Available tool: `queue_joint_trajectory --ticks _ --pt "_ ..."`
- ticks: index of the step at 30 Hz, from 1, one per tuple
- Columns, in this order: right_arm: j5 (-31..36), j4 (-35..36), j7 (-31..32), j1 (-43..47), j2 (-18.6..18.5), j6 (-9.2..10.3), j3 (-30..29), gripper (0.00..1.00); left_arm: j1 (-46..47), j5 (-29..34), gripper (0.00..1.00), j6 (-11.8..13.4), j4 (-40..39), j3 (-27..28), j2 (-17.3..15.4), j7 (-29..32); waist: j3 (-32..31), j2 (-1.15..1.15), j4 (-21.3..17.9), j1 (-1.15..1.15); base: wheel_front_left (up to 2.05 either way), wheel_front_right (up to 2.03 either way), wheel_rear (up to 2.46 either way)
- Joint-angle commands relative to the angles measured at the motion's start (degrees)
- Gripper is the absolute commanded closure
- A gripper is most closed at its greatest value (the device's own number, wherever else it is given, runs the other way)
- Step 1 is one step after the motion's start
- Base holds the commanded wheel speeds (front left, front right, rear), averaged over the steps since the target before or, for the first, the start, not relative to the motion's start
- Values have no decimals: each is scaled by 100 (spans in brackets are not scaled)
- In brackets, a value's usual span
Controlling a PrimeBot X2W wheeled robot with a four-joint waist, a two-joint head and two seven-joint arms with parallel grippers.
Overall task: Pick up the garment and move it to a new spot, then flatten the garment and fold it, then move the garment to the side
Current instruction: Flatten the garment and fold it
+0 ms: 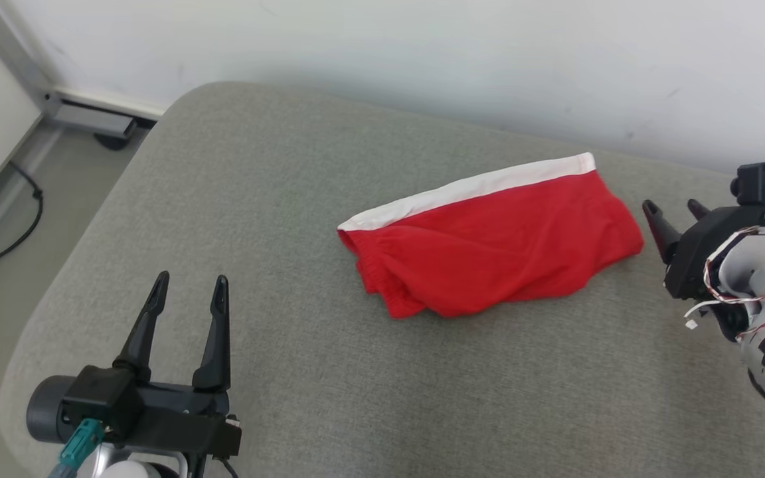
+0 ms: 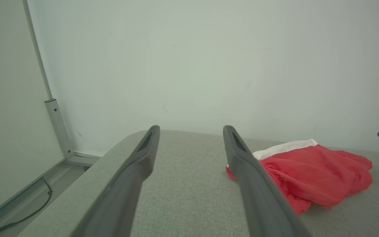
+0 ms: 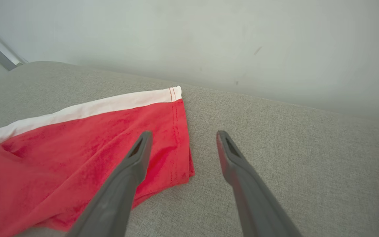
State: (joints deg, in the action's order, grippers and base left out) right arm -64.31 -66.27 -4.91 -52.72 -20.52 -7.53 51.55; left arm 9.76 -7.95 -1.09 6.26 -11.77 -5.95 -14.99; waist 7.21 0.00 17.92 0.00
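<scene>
The red garment [image 1: 495,245] with its white band [image 1: 469,189] lies folded over on the grey cushion [image 1: 289,199], close to the wall [image 1: 422,53]. The left tool [image 1: 190,282] sits at 8 o'clock from it, well apart, fingers spread wide and holding nothing. The right tool [image 1: 671,209] waits at 3 o'clock, just beside the garment's edge, also spread and empty.

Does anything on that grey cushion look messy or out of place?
Only the red garment: it lies crooked on the grey cushion, its near edge bunched and wrinkled rather than flat. Nothing looks spilled or damaged.
</scene>
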Motion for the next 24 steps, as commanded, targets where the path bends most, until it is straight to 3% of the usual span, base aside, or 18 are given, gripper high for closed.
queue_joint_trajectory --ticks 1,14,24 --pt "31 -115 60 -82 -2 11 34 0 53 47 0 -34 -34 3 17 -23 208 0 213 0 0 0 0" --pt "98 -684 519 -612 -127 11 96 0 291 39 0 -132 -85 -64 213 -23 939 0 725 0 0 0 0" --pt "97 -777 1083 -583 -100 8 85 0 364 14 0 -137 -20 -73 280 -23 1093 0 819 0 0 0 0"
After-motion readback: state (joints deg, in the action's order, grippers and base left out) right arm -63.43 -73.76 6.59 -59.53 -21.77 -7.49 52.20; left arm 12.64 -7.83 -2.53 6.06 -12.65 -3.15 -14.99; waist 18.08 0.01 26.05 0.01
